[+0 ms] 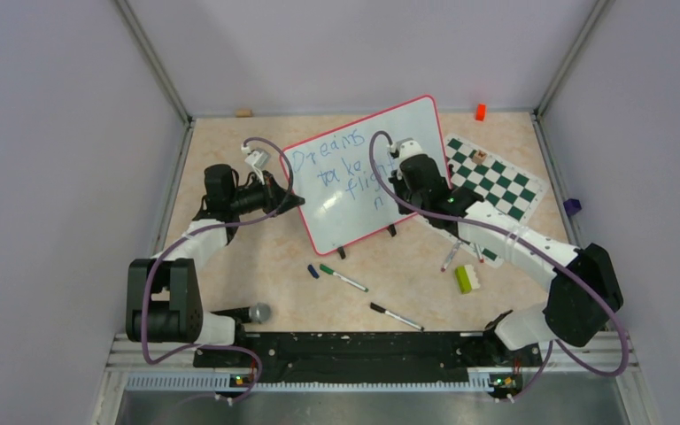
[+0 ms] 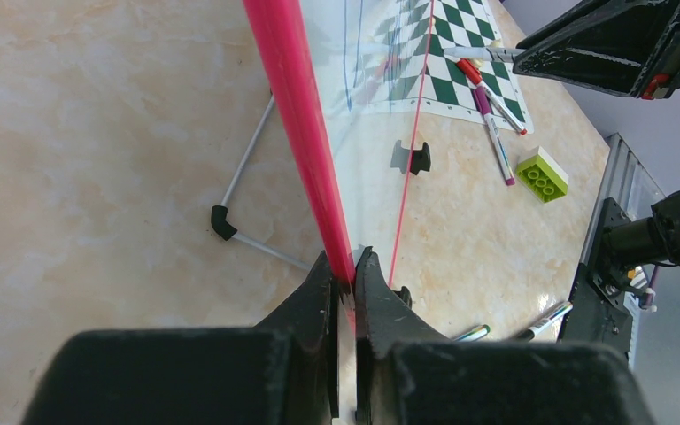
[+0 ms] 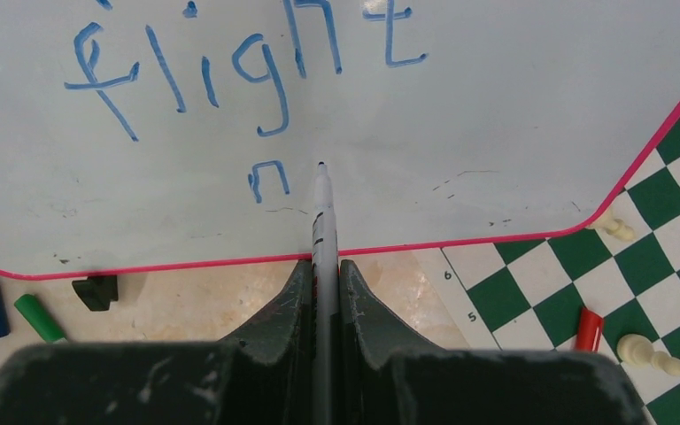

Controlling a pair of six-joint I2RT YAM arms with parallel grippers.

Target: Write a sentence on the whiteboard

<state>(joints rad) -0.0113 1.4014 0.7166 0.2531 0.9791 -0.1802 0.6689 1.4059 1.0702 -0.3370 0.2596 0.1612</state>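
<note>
The whiteboard (image 1: 407, 124) with its red frame stands tilted at mid-table on small black feet. Blue lettering, the sentence (image 1: 343, 168), reads "Dreams", "take", "flight", then a lone "n" (image 3: 267, 180) below. My left gripper (image 1: 299, 202) is shut on the board's left edge; in the left wrist view the red frame (image 2: 297, 115) runs down between the jaws of the left gripper (image 2: 352, 266). My right gripper (image 1: 400, 188) is shut on a grey marker (image 3: 322, 212). In the right wrist view the marker sticks out past the right gripper (image 3: 323, 266), its tip at the board just right of the "n".
A green-and-white chess mat (image 1: 496, 181) with pieces lies right of the board. Loose markers (image 1: 343, 277) (image 1: 397, 317), a blue cap (image 1: 313, 272) and a lime brick (image 1: 465, 279) lie in front. An orange block (image 1: 480, 112) sits by the back wall.
</note>
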